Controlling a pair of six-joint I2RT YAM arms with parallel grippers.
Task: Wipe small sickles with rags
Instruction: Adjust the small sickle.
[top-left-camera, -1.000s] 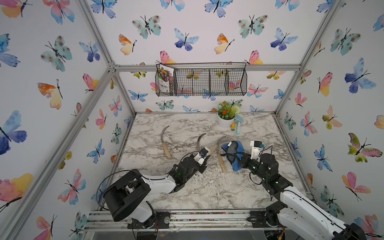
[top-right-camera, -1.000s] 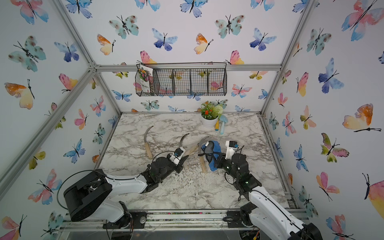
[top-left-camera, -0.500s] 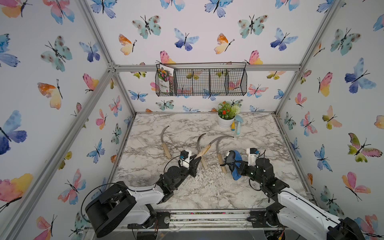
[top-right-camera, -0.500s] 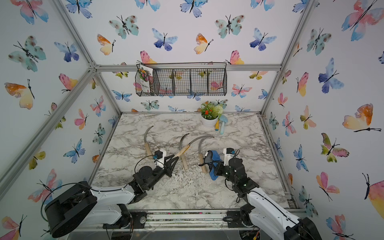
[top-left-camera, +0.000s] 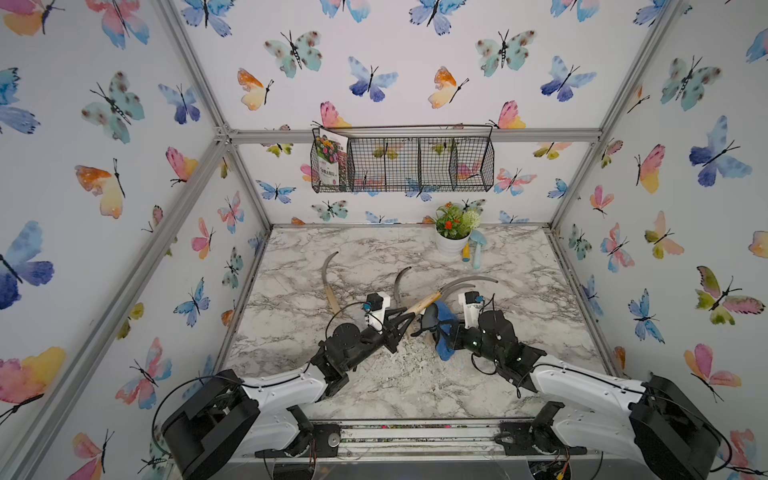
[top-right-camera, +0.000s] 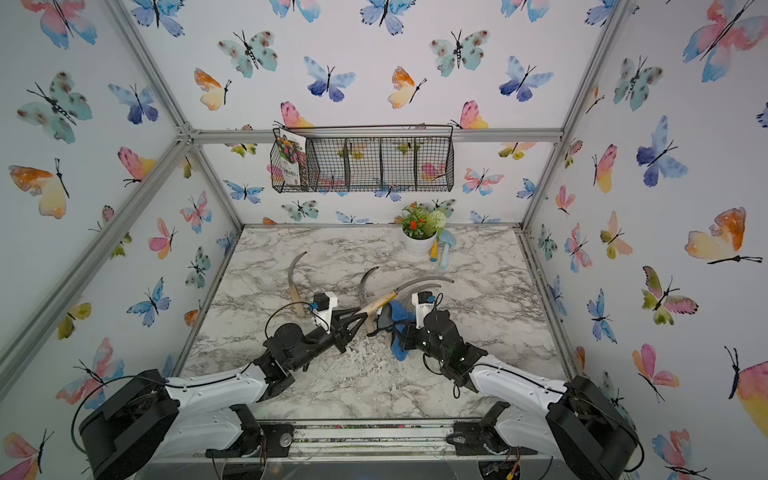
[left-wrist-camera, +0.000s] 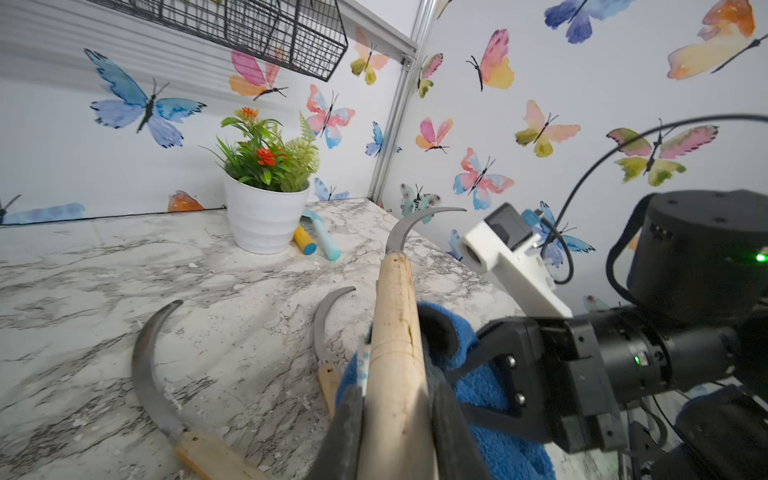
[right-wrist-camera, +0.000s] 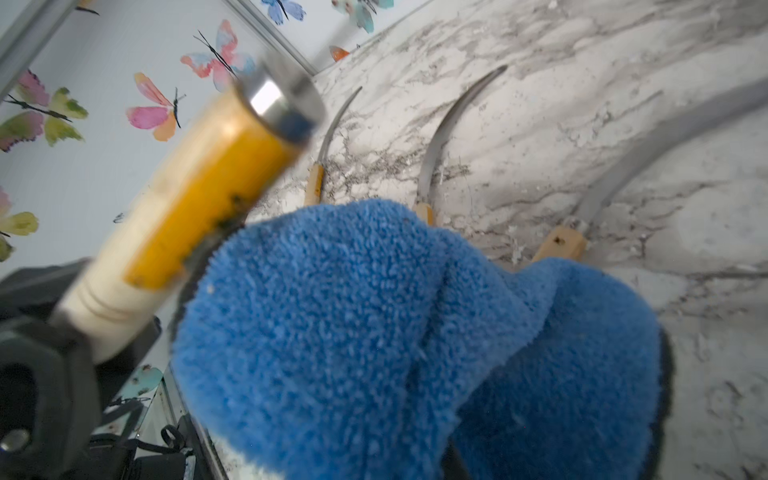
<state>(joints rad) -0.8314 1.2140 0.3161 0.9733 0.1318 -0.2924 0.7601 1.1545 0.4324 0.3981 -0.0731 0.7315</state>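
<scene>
In both top views my left gripper (top-left-camera: 409, 316) (top-right-camera: 362, 318) is shut on the pale wooden handle of one small sickle (top-left-camera: 422, 301) (top-right-camera: 377, 302). It holds the sickle off the table with the blade pointing back and right. The left wrist view shows the jaws (left-wrist-camera: 397, 399) clamped on that handle (left-wrist-camera: 395, 332). My right gripper (top-left-camera: 440, 332) is shut on the blue rag (top-left-camera: 446, 322) (top-right-camera: 399, 316) (right-wrist-camera: 374, 332), whose edge meets the held handle (right-wrist-camera: 199, 199). The rag hides the right gripper's fingers in the right wrist view. Three more sickles lie on the marble top (top-left-camera: 328, 274) (top-left-camera: 399, 282) (top-left-camera: 482, 279).
A white plant pot (top-left-camera: 451, 245) stands at the back, with a light-blue trowel (top-left-camera: 478, 251) beside it. A wire basket (top-left-camera: 403, 164) hangs on the back wall. White crumbs (top-left-camera: 415, 357) are scattered over the front of the table (top-left-camera: 291, 332).
The left gripper rose a little with the sickle and turned. The right gripper carried the rag down and left, up against the held handle.
</scene>
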